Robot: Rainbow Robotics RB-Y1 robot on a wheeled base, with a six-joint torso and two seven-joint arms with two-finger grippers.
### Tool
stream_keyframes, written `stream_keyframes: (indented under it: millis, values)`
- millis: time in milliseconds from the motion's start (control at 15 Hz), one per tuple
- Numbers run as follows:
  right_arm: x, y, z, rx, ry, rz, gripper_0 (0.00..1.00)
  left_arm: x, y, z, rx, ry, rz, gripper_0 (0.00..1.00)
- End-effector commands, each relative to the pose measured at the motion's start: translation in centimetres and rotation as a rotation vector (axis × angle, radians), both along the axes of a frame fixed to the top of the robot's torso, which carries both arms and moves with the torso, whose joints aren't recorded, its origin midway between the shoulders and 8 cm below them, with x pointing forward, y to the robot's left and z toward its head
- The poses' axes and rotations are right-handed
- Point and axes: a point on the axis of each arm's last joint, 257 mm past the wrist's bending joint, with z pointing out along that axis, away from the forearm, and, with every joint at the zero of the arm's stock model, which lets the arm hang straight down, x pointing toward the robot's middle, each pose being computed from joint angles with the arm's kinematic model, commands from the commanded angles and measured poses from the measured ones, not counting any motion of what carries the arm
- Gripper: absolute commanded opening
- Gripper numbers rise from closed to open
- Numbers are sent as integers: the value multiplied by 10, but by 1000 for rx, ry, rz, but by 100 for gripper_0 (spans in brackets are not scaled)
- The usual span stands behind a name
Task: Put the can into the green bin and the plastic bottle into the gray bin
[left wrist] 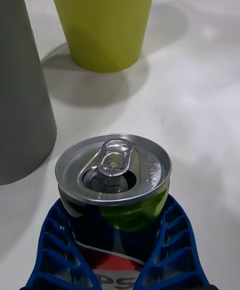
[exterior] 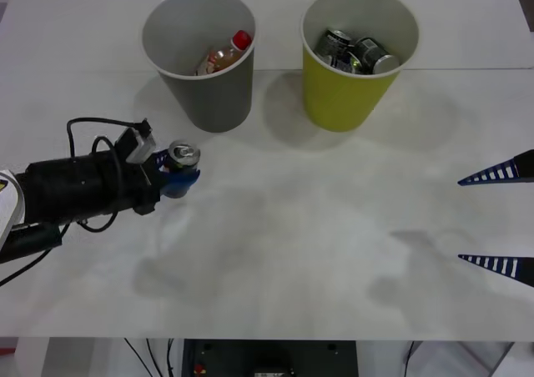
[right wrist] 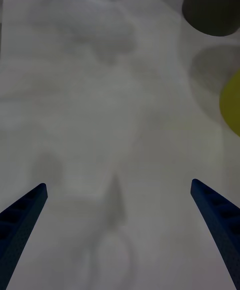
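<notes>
Black left arm [exterior: 75, 189] with looped cables, blue ribbed claw [exterior: 177, 179].

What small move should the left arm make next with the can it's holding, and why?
Probably carry it toward the green bin. The left gripper has its jaws wrapped around the upright can above the table, while the plastic bottle already lies in the gray bin. The right gripper waits open.
</notes>
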Motion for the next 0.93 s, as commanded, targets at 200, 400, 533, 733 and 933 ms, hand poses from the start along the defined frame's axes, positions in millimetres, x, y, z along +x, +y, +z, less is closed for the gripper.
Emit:
stream_keyframes:
  millis: [200, 400, 533, 733, 933]
  values:
    - [0, 0, 0, 0, 0, 0, 100, -21, -20, 37, 98, 57, 8, 1]
    - [0, 0, 0, 0, 0, 0, 100, -21, -20, 63, 135, 90, 67, 1]
    - [0, 0, 0, 0, 0, 0, 100, -8, -10, 77, 171, 79, 116, 1]
    - [0, 0, 0, 0, 0, 0, 100, -2, -25, 92, 219, 103, 125, 1]
    - [0, 0, 0, 0, 0, 0, 100, -3, -69, 114, 169, 124, 107, 1]
